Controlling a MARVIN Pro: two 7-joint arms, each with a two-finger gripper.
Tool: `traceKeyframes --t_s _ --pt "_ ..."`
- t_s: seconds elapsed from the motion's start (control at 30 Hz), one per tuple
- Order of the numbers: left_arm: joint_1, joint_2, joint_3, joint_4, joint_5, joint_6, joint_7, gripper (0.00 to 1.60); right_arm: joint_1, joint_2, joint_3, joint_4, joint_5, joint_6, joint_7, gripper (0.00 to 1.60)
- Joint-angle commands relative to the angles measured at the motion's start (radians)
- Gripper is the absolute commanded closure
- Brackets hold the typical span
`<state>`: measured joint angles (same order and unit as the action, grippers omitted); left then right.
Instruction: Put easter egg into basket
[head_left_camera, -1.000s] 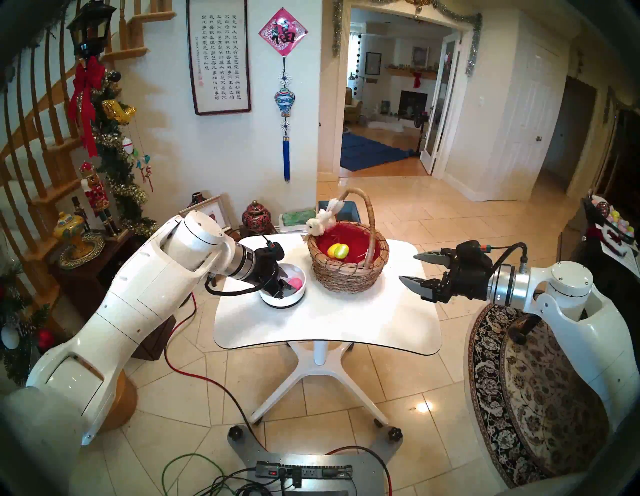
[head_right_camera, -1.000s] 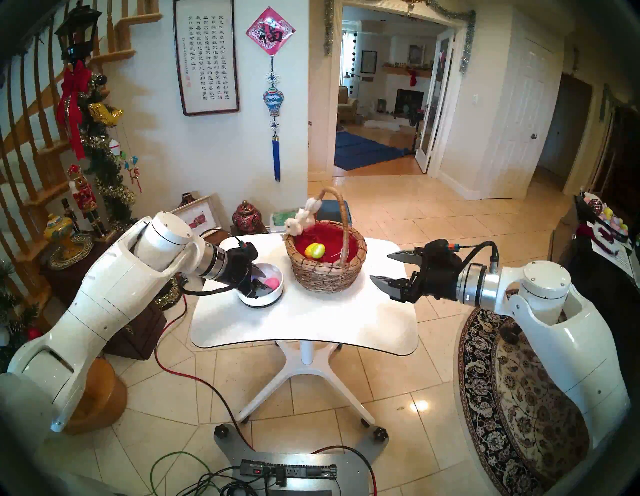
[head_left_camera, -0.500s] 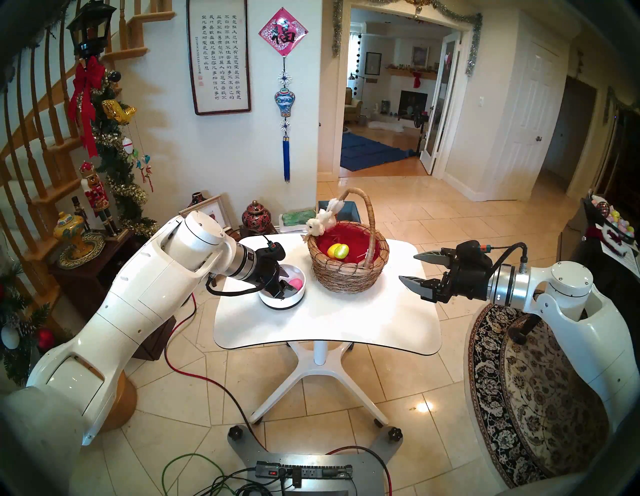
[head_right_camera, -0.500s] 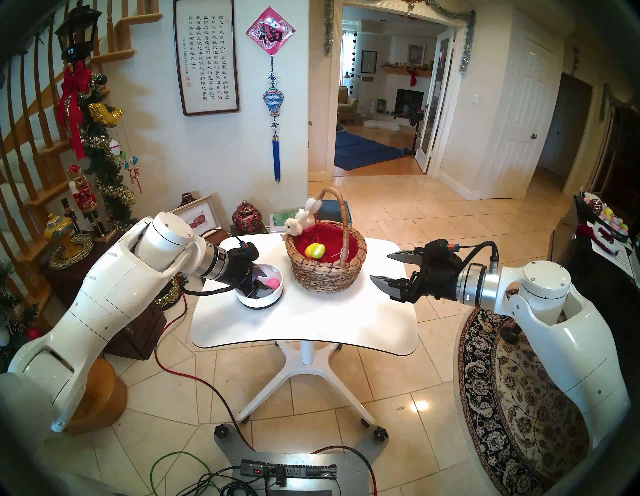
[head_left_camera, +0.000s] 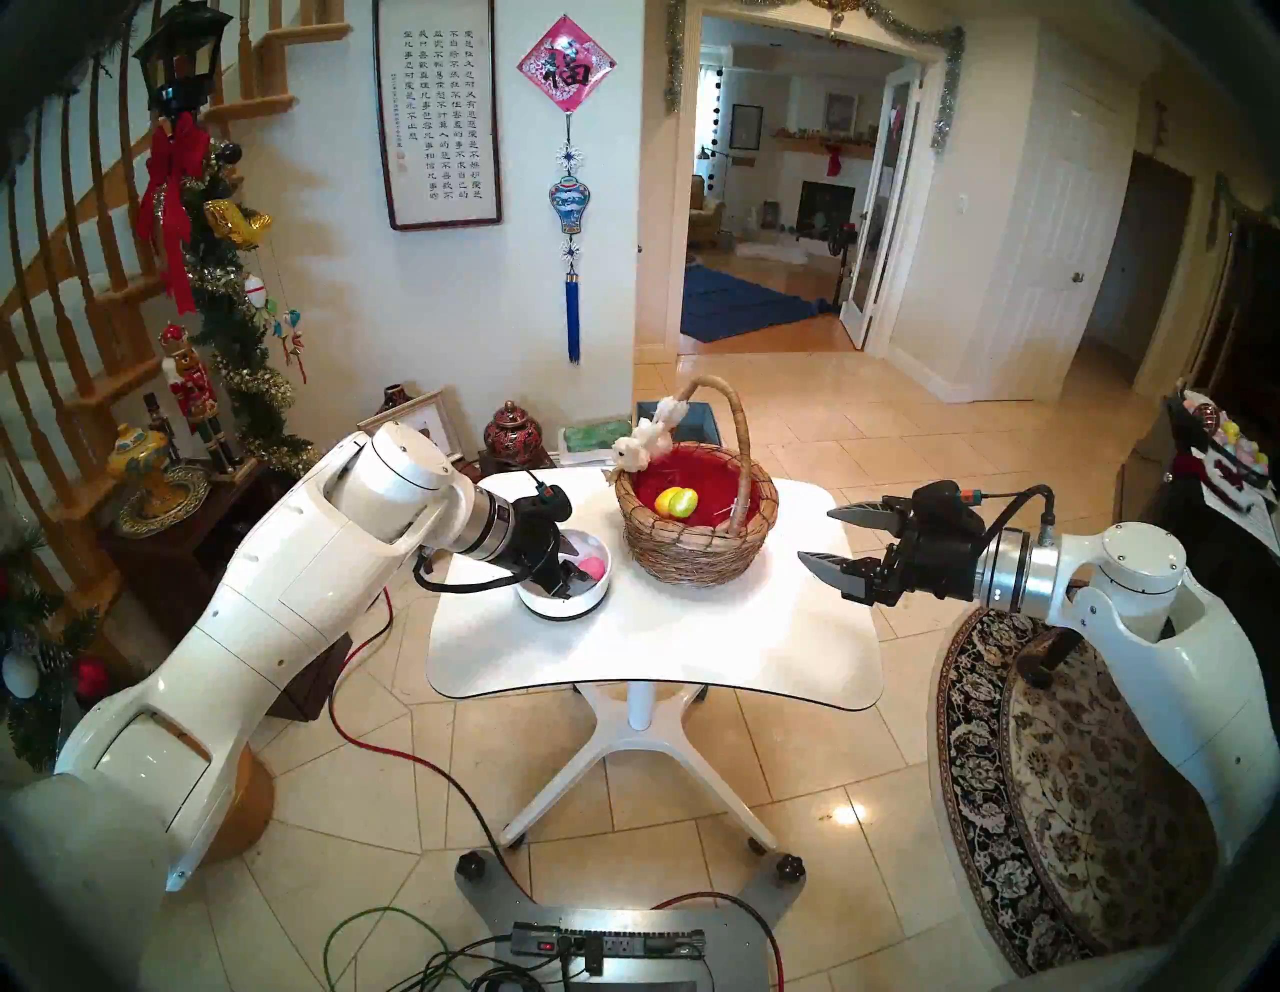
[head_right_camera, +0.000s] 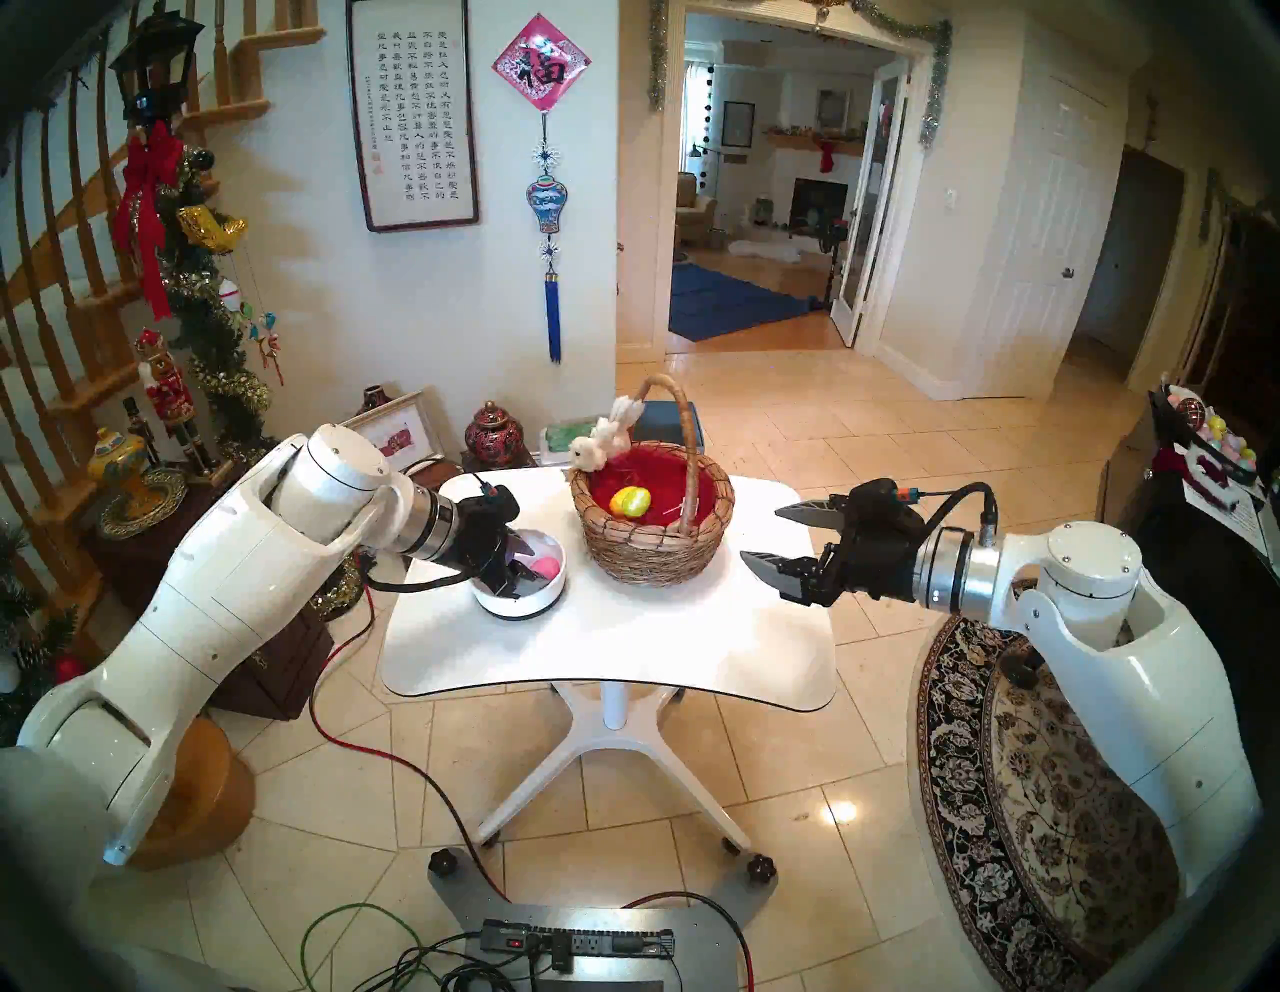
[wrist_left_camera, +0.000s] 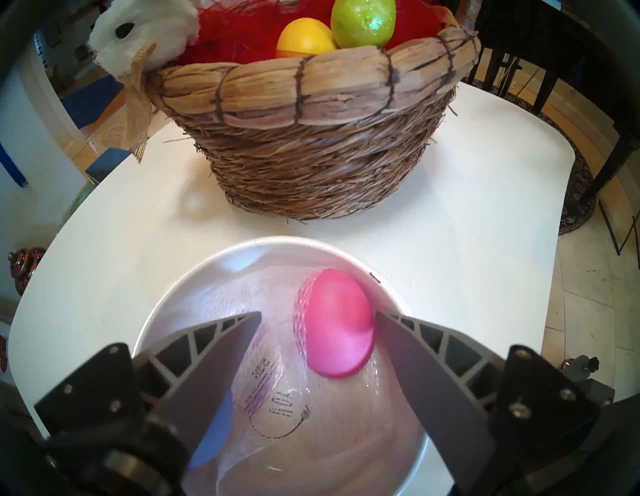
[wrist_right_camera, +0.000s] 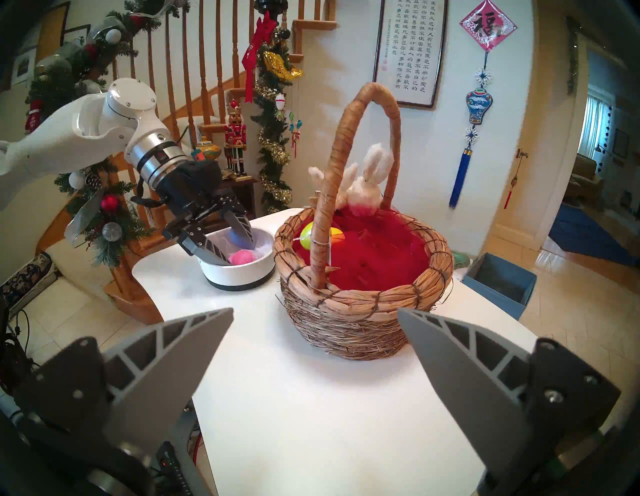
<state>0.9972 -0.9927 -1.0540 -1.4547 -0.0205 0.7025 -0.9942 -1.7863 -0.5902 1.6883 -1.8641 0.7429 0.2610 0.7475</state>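
The left gripper (wrist_left_camera: 317, 320) is reaching into the white bowl (wrist_left_camera: 194, 273) at lower centre of the left wrist view, jaws apart around the pink egg (wrist_left_camera: 334, 324), one finger seemingly touching it. Closing gently and centring on this smooth, glossy egg should prevent slipping. The right gripper (wrist_right_camera: 315, 320) is hovering with jaws apart near the basket (wrist_right_camera: 360, 311).

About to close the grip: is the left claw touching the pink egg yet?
Cannot tell. In the left wrist view the left claw straddles the pink egg, one fingertip right at its edge, with no clear gap or contact.
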Motion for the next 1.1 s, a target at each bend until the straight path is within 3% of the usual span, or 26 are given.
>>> traceKeyframes --t_s 0.0,0.43,0.63,1.07 --pt "-0.004 -0.014 0.005 0.010 -0.003 -0.003 -0.003 0.34 0.000 0.003 0.006 -0.002 -0.001 -0.002 0.001 0.00" --pt "-0.008 -0.018 0.001 0.017 -0.008 0.005 0.002 0.35 0.000 0.004 0.005 -0.002 -0.001 -0.003 0.001 0.00" --pt "-0.009 -0.018 0.001 0.020 -0.010 0.007 0.003 0.51 0.000 0.004 0.005 -0.002 -0.001 -0.003 0.000 0.00" --pt "-0.010 -0.019 -0.011 0.027 -0.015 0.015 0.005 0.51 0.000 0.005 0.005 -0.002 0.000 -0.003 0.000 0.00"
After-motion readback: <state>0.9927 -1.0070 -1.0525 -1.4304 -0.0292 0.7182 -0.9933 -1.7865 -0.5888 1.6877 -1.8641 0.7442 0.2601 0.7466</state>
